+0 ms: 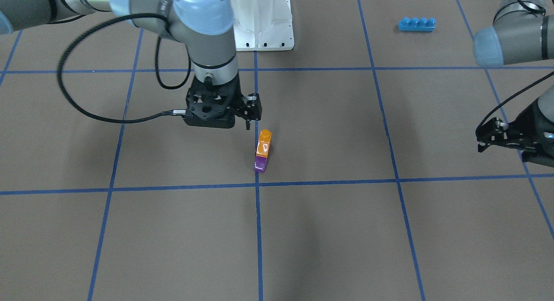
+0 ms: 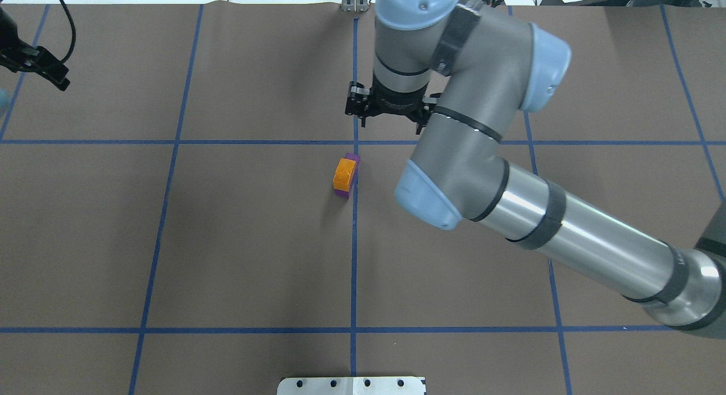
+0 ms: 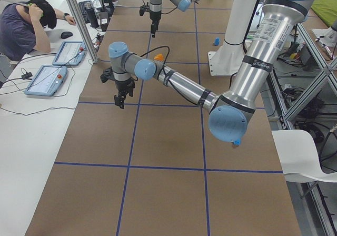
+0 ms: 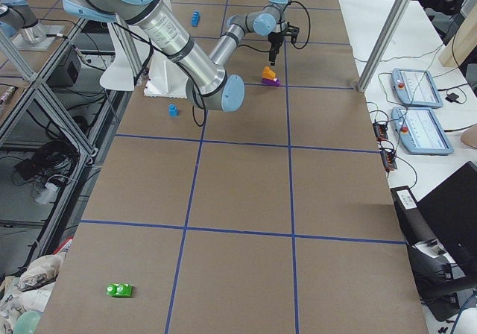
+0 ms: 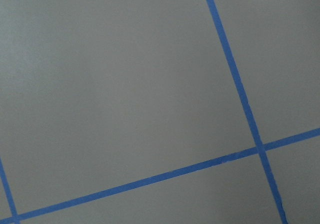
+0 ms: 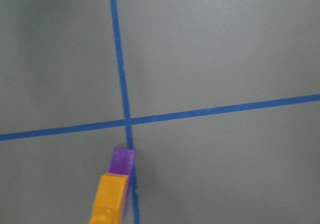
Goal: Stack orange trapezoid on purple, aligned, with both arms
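The orange trapezoid [image 1: 264, 143] sits stacked on the purple block [image 1: 261, 163] near the table's middle, beside a blue tape line. The stack also shows in the overhead view [image 2: 344, 173] and at the bottom of the right wrist view [image 6: 112, 196]. My right gripper [image 2: 390, 122] hangs above the table just beyond the stack, apart from it; it looks open and empty. My left gripper [image 1: 479, 144] is far off at the table's side, looks open and empty. The left wrist view shows only bare table and tape.
A long blue four-stud brick [image 1: 417, 24] lies near the left arm's base side. A small blue block [image 4: 173, 110] and a green block [image 4: 119, 290] lie far from the stack. The white robot base [image 1: 264, 20] stands behind. An operator [image 3: 21, 25] sits beside the table.
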`<state>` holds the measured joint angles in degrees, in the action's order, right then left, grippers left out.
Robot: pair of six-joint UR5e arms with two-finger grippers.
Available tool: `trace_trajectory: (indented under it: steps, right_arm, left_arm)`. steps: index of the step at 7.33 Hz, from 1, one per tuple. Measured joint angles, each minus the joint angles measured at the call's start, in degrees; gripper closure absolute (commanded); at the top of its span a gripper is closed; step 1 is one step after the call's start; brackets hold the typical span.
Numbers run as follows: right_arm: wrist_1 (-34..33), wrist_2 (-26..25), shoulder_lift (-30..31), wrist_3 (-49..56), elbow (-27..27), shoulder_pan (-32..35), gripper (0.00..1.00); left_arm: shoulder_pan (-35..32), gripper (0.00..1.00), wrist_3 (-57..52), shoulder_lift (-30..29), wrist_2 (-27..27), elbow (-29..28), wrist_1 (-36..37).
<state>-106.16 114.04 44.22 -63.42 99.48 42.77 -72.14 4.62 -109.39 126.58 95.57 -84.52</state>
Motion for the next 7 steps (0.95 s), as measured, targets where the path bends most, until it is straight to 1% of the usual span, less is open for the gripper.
trace_trajectory:
  steps: [1,2,3,4,5,7]
  right_arm:
    - [-1.16,3.82,8.26,10.44,5.57,6.03,0.00]
    - [-1.46,7.70,15.46,22.52,7.85,12.94,0.00]
    - [-1.55,11.42,21.60,35.91,7.47,20.50,0.00]
    - [-1.58,14.96,26.19,47.52,5.22,27.63,0.00]
    - [-1.01,16.89,29.41,54.68,2.96,32.40,0.00]
    - [3.36,17.16,34.84,59.14,0.35,36.85,0.00]
  left_arm:
    - [-4.25,0.00,-6.17,3.31,1.34,-0.19,-0.25]
    - [-8.39,0.00,-10.55,6.61,2.68,-0.31,-0.49]
    - [-12.38,0.00,-13.23,9.96,4.94,-0.44,-1.21]
    - [-15.36,0.00,-14.33,12.86,7.33,-0.70,-2.28]
    - [-17.29,0.00,-14.61,14.98,8.30,-1.28,-3.07]
    - [-18.91,0.00,-14.83,17.32,8.10,-4.01,-4.31]
